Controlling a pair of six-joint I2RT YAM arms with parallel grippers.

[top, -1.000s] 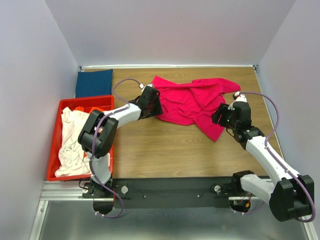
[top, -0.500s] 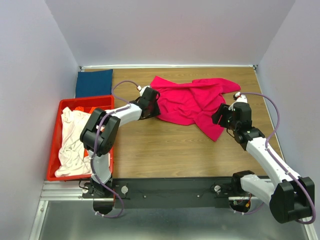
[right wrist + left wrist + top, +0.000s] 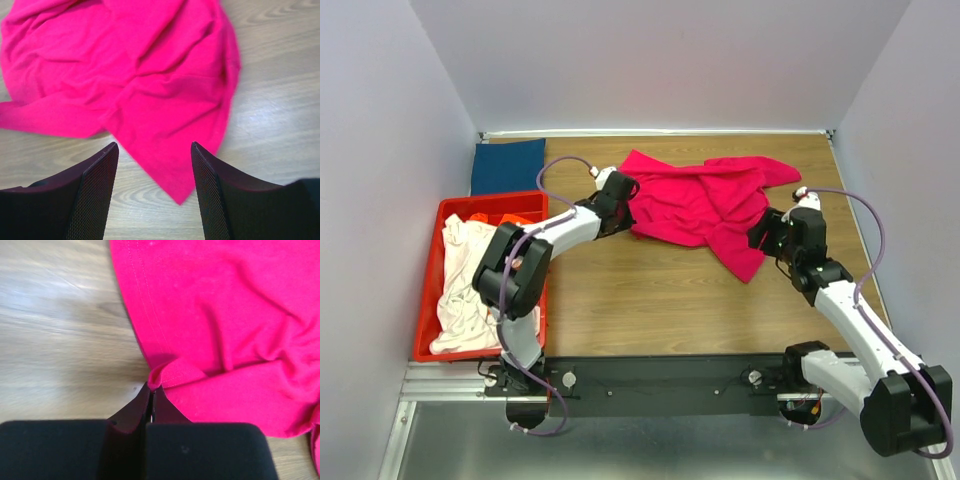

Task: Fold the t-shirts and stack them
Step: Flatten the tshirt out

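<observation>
A crumpled magenta-pink t-shirt point(image 3: 705, 205) lies at the back middle of the wooden table. My left gripper point(image 3: 626, 208) is at its left edge; in the left wrist view the gripper point(image 3: 151, 386) is shut on a pinched-up fold of the shirt's hem point(image 3: 175, 374). My right gripper point(image 3: 766, 236) hovers by the shirt's lower right corner. In the right wrist view this gripper point(image 3: 154, 146) is open, and the pointed corner of the shirt point(image 3: 170, 160) lies below, between its fingers point(image 3: 97, 185), untouched. A folded dark blue t-shirt point(image 3: 507, 166) lies flat at the back left corner.
A red crate point(image 3: 428, 300) at the left edge holds a cream-white shirt point(image 3: 465, 280) and an orange one point(image 3: 508, 217). White walls close in the table on three sides. Bare wood point(image 3: 660, 300) stretches in front of the pink shirt.
My left gripper has closed on the pink shirt's hem and shifted slightly back and left. The right gripper has barely moved and stayed open.
</observation>
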